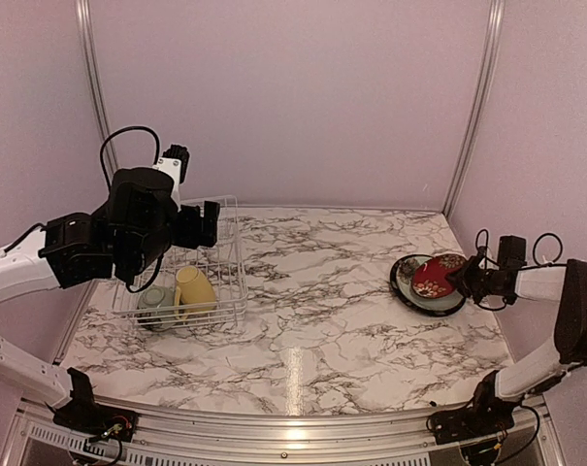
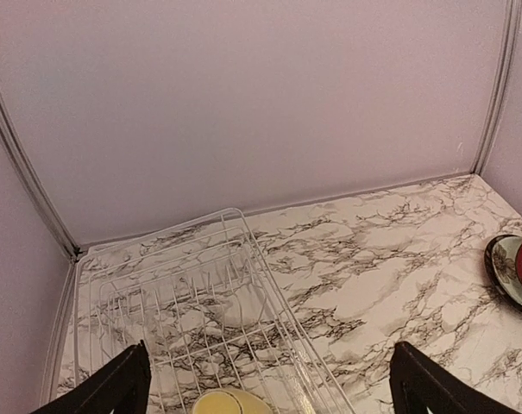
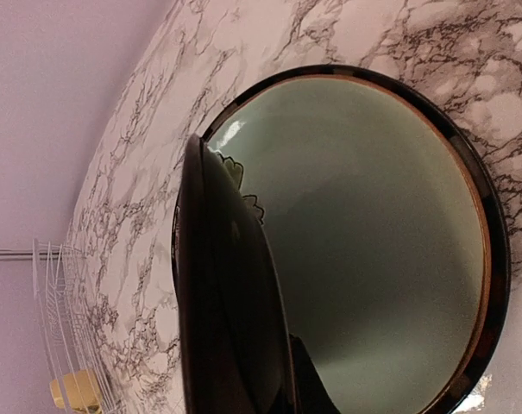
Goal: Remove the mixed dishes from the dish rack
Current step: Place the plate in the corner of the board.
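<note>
The white wire dish rack (image 1: 225, 277) stands at the left. In it are the pale yellow mug (image 1: 193, 289) and the small pale-green bowl (image 1: 155, 306). My left gripper (image 1: 204, 225) hovers open and empty above the rack's far part. In the left wrist view its fingers (image 2: 114, 390) stand wide apart over the rack (image 2: 183, 302) and the mug (image 2: 230, 403). My right gripper (image 1: 468, 280) is shut on the rim of the red patterned plate (image 1: 437, 276) and holds it tilted over a pale dark-rimmed plate (image 1: 409, 287). In the right wrist view the red plate (image 3: 235, 302) is edge-on above the pale plate (image 3: 373, 241). No third plate shows separately.
The marble table (image 1: 322, 311) spreads between the rack and the plates. Pale walls with metal corner posts (image 1: 472, 107) close the back and sides. The plates lie near the right wall. The rack (image 3: 62, 328) and mug (image 3: 75, 390) show far off in the right wrist view.
</note>
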Controlling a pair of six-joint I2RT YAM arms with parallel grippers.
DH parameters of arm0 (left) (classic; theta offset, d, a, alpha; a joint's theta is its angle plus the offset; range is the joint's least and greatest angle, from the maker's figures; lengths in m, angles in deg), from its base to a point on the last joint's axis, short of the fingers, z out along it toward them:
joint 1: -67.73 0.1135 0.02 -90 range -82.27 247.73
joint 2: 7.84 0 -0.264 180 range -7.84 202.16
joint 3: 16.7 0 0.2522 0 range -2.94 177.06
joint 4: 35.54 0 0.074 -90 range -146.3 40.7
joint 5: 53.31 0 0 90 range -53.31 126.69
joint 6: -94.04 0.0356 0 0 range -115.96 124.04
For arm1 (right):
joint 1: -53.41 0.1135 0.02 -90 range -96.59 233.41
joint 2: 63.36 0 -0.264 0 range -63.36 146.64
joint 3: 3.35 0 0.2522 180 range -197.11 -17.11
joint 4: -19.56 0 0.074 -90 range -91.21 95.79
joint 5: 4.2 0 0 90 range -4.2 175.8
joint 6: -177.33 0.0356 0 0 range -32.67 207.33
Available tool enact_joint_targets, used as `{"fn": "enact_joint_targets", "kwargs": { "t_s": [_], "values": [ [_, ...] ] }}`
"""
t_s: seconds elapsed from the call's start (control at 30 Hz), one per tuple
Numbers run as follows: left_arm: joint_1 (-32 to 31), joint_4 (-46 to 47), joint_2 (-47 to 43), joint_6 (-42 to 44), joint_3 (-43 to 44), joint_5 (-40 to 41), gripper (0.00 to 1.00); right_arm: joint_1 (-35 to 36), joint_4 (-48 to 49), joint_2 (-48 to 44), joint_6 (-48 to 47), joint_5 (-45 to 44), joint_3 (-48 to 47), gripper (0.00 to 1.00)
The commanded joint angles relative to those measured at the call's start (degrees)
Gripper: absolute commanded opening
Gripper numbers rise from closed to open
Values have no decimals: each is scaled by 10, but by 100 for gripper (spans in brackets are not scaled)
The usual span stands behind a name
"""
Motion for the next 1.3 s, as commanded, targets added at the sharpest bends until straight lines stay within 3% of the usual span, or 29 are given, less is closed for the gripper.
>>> {"fn": "enact_joint_targets", "kwargs": {
  "t_s": [0.0,0.13,0.37,0.43,0.73,0.93,1.13,1.27],
  "values": [
    [39,-37,-60,-90,-43,-73,99,-1,12,38,-40,38,-37,0],
    [55,-32,-95,-114,-73,-95,99,-1,34,76,-39,73,-36,0],
    [69,-42,-108,-129,-85,-90,99,-1,47,113,-47,80,-43,12],
    [72,-42,-108,-132,-85,-89,99,0,39,120,-56,79,-49,19],
    [88,-21,-97,-135,-103,-107,99,17,-51,101,-115,7,-70,63],
    [101,-9,-92,-137,-104,-122,99,34,-89,59,-138,-89,-59,80],
    [107,21,-108,-144,-128,-124,99,38,-131,47,-158,-171,-64,86],
    [126,31,-108,-140,-135,-145,99,46,-148,22,-164,-208,-64,98]
  ]
}}
